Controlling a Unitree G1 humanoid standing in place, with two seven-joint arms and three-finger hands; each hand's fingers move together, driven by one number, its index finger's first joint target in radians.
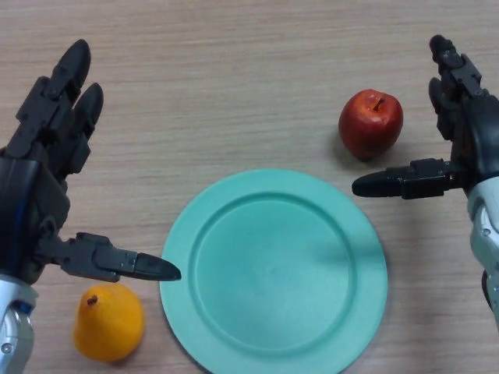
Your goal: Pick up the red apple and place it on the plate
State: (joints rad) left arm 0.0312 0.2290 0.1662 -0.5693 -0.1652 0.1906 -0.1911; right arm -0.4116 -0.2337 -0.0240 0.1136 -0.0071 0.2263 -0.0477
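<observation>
Wooden table [234, 78], bare plate [273, 269], apple [370, 123] beside.

One round, flat, teal-green plate [273, 273] lies on the light wood-grain bench [234, 78]. Two pieces of fruit are present: one glossy red apple [371, 123] with a short stem and one yellow-orange pear-shaped fruit [109, 322]. Two black robot hands appear, the left hand [43, 179] and the right hand [460, 148].
</observation>
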